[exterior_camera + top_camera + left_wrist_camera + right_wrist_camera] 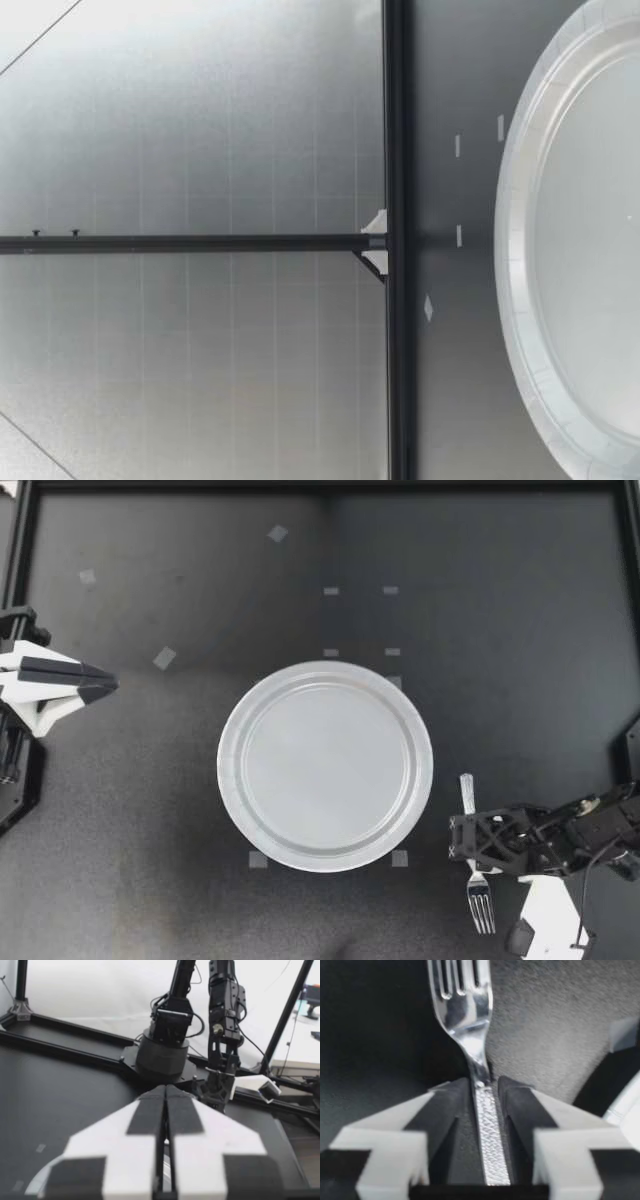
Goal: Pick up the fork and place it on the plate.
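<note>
Overhead, my left gripper (108,684) sits at the left edge of the dark table (150,810), well apart from everything else. Its two fingers are pressed together with nothing between them. The left wrist view confirms this: the left gripper (165,1092) shows as two white fingers with black pads meeting along a single seam. Past it, across the table, stands my right arm (222,1035).

A few small pale tape squares (164,658) are stuck to the table, some between the left gripper and the plate and some beyond the plate.

A round, pale, empty paper plate (228,770) lies flat near the middle of the table. From table height, the plate (515,240) fills the near side of the view, with the table's black frame rail (395,120) behind it. No gripper shows in that view.

To the right of the plate, just beside its rim but not touching it, is the metal fork (481,900). Its handle points toward the far side of the table and its tines toward the near side.

My right gripper (468,845) comes in from the right and crosses the middle of the fork. In the right wrist view, the right gripper (485,1091) is open around the fork (465,1005). Both black pads stand clear of the textured handle on either side, and the tines stick out ahead of the fingers. The fork is resting on the table.
</note>
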Robot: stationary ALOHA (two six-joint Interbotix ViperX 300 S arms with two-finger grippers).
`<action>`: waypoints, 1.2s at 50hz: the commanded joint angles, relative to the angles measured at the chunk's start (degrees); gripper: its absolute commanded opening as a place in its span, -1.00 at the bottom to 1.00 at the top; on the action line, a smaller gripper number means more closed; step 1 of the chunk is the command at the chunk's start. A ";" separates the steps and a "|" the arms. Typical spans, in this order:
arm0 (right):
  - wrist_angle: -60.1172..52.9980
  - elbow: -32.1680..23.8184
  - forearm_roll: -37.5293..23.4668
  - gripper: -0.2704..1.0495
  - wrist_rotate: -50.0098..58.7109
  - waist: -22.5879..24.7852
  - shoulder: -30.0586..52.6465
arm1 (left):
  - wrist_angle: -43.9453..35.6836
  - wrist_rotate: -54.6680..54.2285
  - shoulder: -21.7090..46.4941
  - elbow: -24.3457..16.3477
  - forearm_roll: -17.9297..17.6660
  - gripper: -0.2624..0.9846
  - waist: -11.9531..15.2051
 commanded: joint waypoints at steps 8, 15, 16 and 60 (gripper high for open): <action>-0.18 -0.88 0.44 0.05 0.53 0.70 -0.97 | -0.53 0.18 0.18 -0.18 0.18 -0.65 0.18; 0.70 -1.76 0.26 -0.11 0.62 0.70 -2.02 | -0.53 0.18 0.09 0.09 0.18 -0.65 0.18; 0.97 -2.02 0.26 -0.13 0.62 0.70 -2.20 | -0.53 0.18 0.18 0.09 0.18 -0.65 0.18; -30.59 -21.01 -19.86 -0.55 48.69 -18.11 -20.65 | 0.00 29.62 19.51 -11.25 4.04 -0.59 0.18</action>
